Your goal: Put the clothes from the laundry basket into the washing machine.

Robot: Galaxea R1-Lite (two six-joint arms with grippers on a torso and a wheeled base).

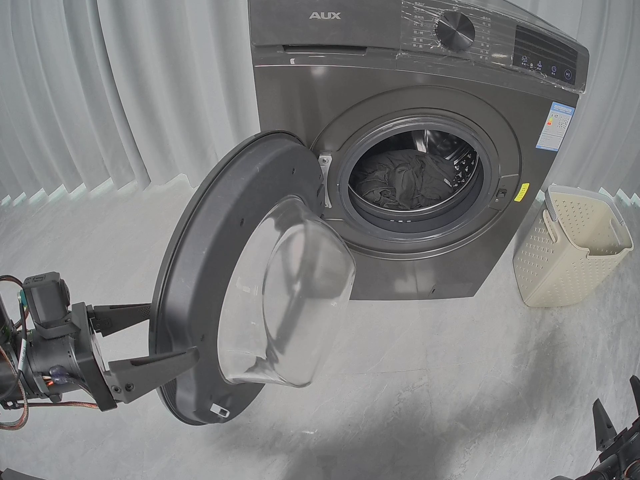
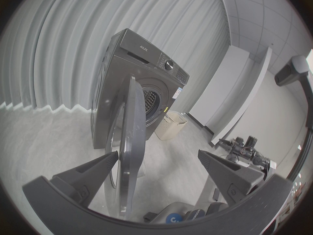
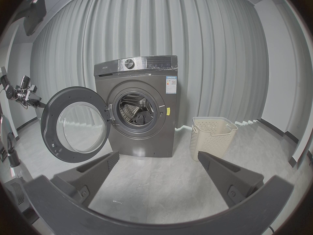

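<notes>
1. The clothes [image 1: 400, 181], a dark heap, lie inside the drum at centre right of the head view, close behind the lip of the opening. A fold could be left over the seal and be trapped once the door [image 1: 200, 248] is shut.
2. The basket [image 1: 567, 261] stands on the floor just beside the washer [image 1: 373, 75], at the right edge of the head view. No cloth is seen in it, but its bottom is not fully shown, so a piece could be missed.
3. The door is swung wide open into the lower left of the head view. The left pincer [image 1: 172, 333] is spread, with one finger on each side of the door's rim. Whether either finger touches the rim cannot be told.
4. If the door is pushed from there, the rim could slip out from between the fingers. If it is swung too hard, it could bounce off the latch and fail to lock.
5. The right pincer [image 3: 156, 154], spread and empty, is held low in the bottom right corner of the head view, well apart from the basket. No risk is judged from it.
</notes>
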